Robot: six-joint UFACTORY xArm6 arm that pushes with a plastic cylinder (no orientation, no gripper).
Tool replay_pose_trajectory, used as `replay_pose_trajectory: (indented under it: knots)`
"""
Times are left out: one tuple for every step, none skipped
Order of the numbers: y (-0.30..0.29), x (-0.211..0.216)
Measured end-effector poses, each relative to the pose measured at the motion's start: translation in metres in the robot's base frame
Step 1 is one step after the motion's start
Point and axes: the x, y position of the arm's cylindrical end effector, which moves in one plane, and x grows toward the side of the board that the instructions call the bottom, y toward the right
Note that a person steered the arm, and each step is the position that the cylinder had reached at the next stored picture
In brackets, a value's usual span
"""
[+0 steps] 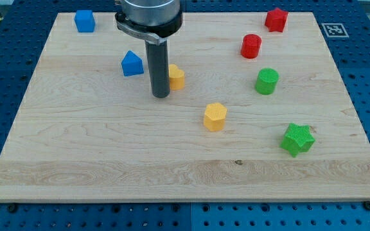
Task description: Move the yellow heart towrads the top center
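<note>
nearest the view's bottom sat the green star [298, 139], low on the view's right of the wooden board [108, 173]. up and to its left lay a yellow hexagonal block [215, 117], close to the board's middle. above the star stood the green cylinder [266, 81], and higher again the red cylinder [251, 46], with the red star [276, 20] near the view's top right corner of the board.

my tip [160, 95] stood on the board left of centre, the dark rod rising straight to the grey mount at the view's top. the arm carried no pincer, only this rod, so nothing was held or clamped. the yellow heart [176, 77] lay just beside the rod on its right, half hidden behind it; whether they touched could not be told, and its heart shape was hard to make out. my tip sat slightly lower in the view than that block.

left of the rod lay a blue block with a peaked top [132, 64], near but apart from it. a blue cube [85, 20] sat near the view's top left corner of the board.
</note>
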Motion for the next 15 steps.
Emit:
replay_pose_trajectory:
  knots:
    - [0.026, -0.003]
    - [0.038, -0.004]
    - [0.038, -0.009]
    - [0.013, -0.009]
    - [0.0, -0.009]
    - [0.0, -0.015]
    - [0.004, -0.034]
    - [0.004, -0.037]
    - [0.006, -0.014]
    - [0.023, -0.005]
    - [0.056, -0.02]
    - [0.058, -0.025]
    - [0.058, -0.025]
    - [0.054, -0.027]
    - [0.058, -0.041]
